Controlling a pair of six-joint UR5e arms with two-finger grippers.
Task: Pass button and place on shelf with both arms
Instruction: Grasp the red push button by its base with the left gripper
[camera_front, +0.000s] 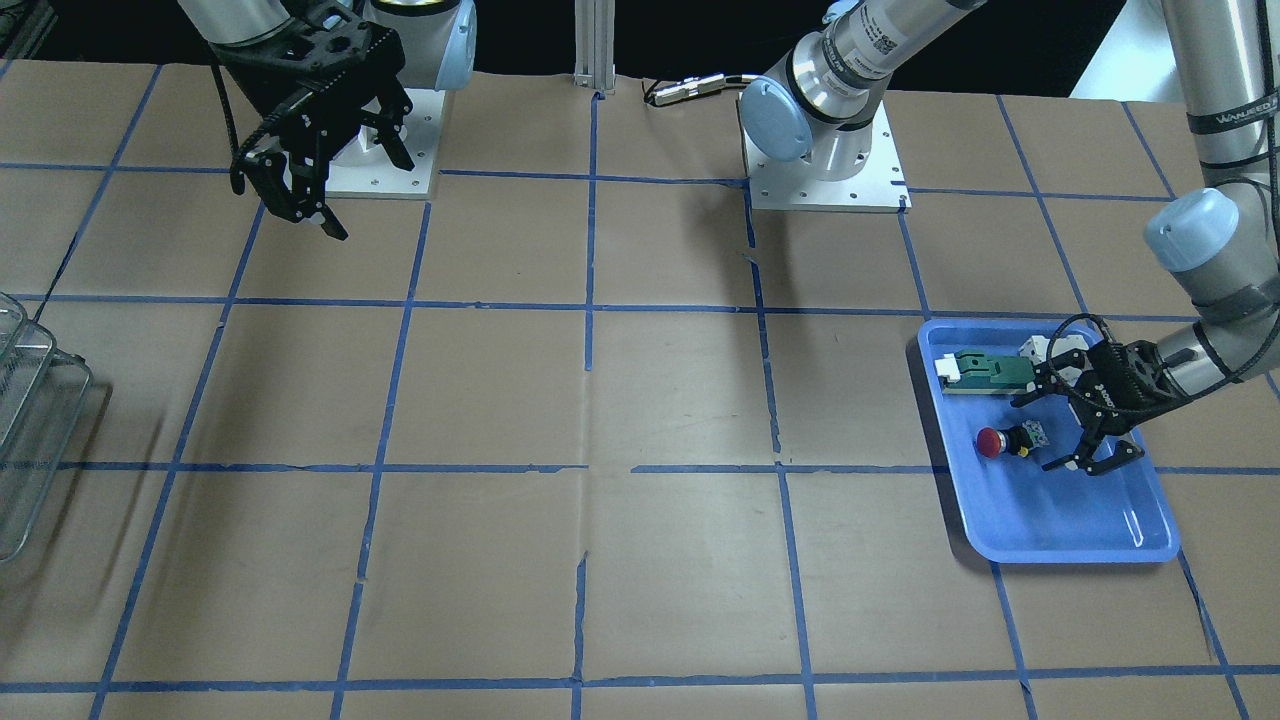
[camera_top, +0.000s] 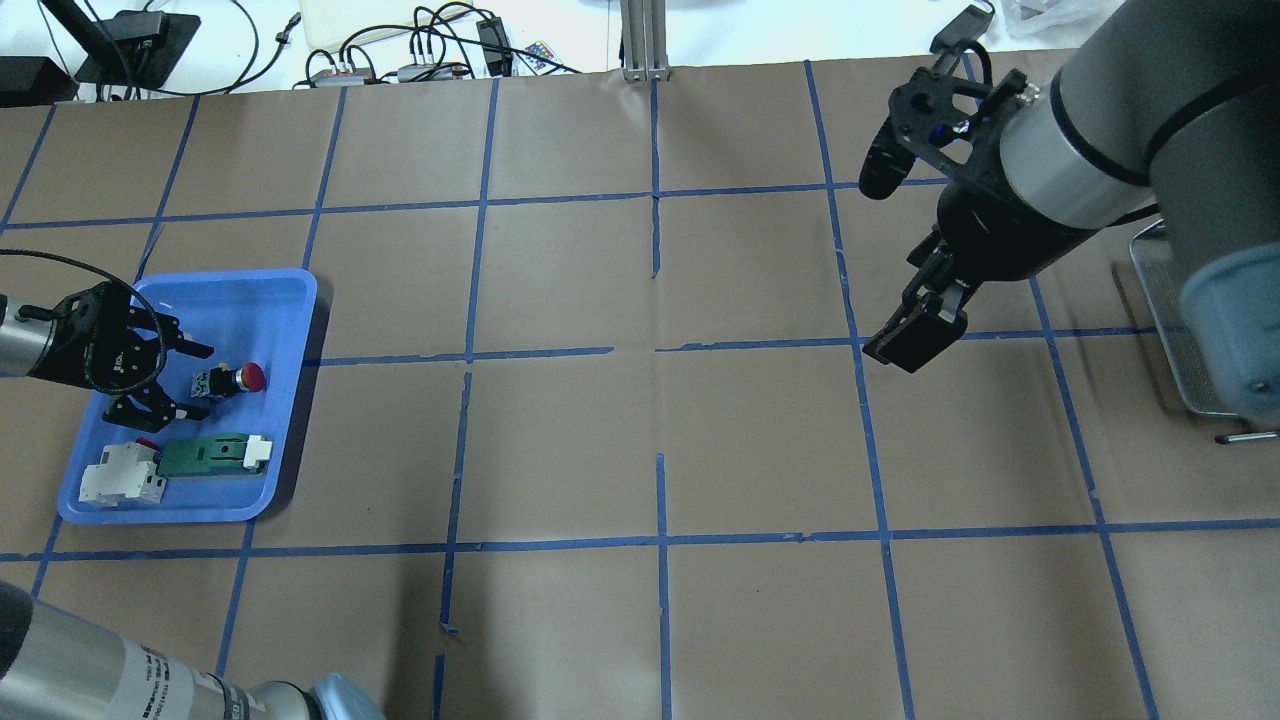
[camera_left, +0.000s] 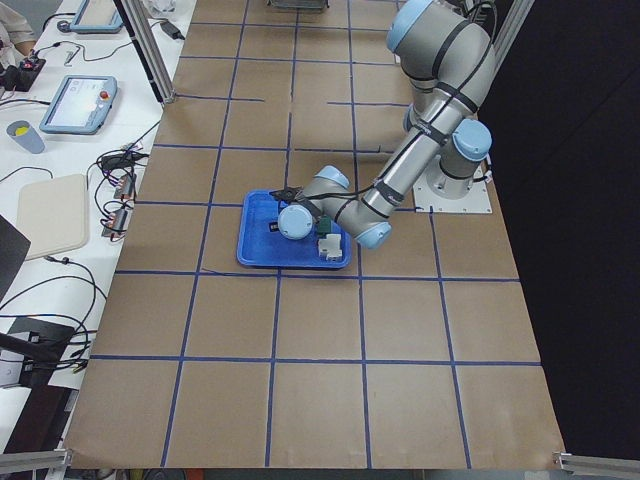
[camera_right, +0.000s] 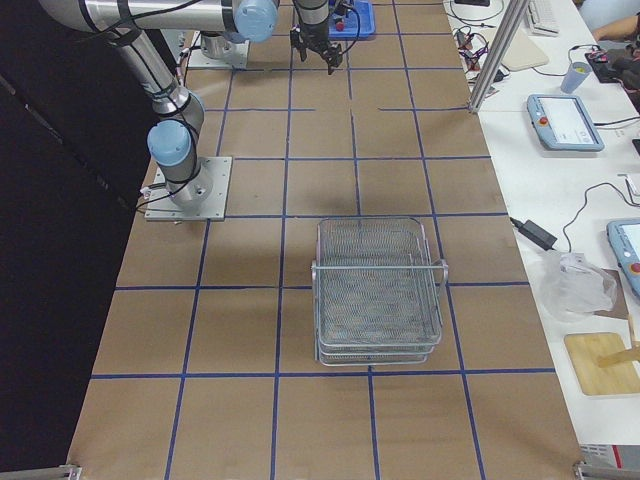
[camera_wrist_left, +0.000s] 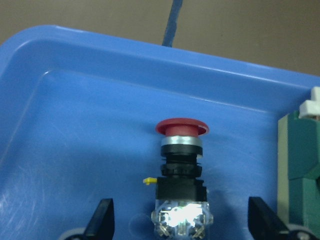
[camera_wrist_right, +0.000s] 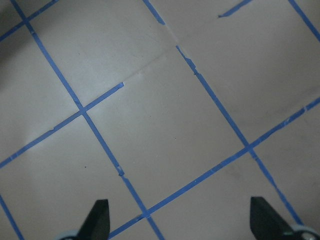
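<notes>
The red-headed button (camera_front: 1003, 441) lies on its side in the blue tray (camera_front: 1060, 525), red head pointing toward the table's middle. My left gripper (camera_front: 1045, 435) is open and low in the tray, one finger on each side of the button's whitish rear end, without closing on it. The left wrist view shows the button (camera_wrist_left: 181, 165) between the two fingertips (camera_wrist_left: 102, 220). My right gripper (camera_top: 893, 260) is open and empty, held above the table. The wire-mesh shelf (camera_right: 378, 290) stands on the robot's right side of the table; it also shows in the overhead view (camera_top: 1170, 330).
In the tray beside the button lie a green-and-white flat block (camera_top: 210, 455) and a white-and-red blocky part (camera_top: 122, 480), close to one of my left gripper's fingers. Brown paper with blue tape lines covers the table (camera_top: 660, 400). Both arm bases (camera_front: 825, 170) stand at the robot's edge.
</notes>
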